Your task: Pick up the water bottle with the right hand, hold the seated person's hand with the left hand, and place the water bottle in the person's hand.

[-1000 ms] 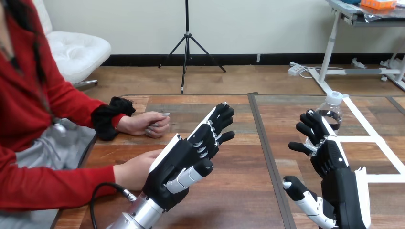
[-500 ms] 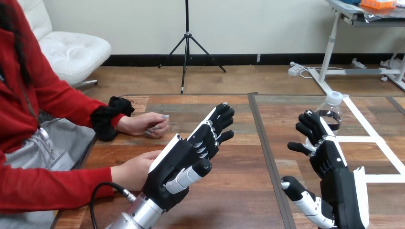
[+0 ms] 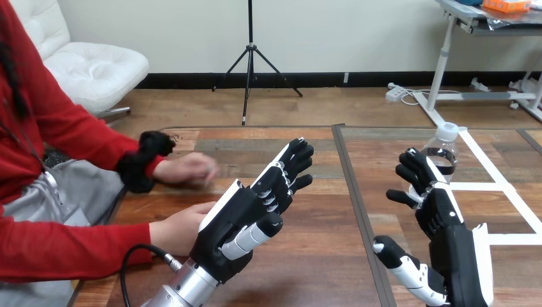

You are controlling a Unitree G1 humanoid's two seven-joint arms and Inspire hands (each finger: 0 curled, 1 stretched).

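Right hand: my black-and-white right hand (image 3: pixel 441 211) is spread, near the clear plastic water bottle (image 3: pixel 442 150).
Risk: I judge my fingertips could topple it.

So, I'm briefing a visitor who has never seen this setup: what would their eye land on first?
Most likely the two robot hands raised over the wooden table: the left hand left of centre, fingers straight, and the right hand at the right, open, just in front of a water bottle. Next, at the table's left side, the person's farther hand and the person's nearer hand, close beside the left hand.
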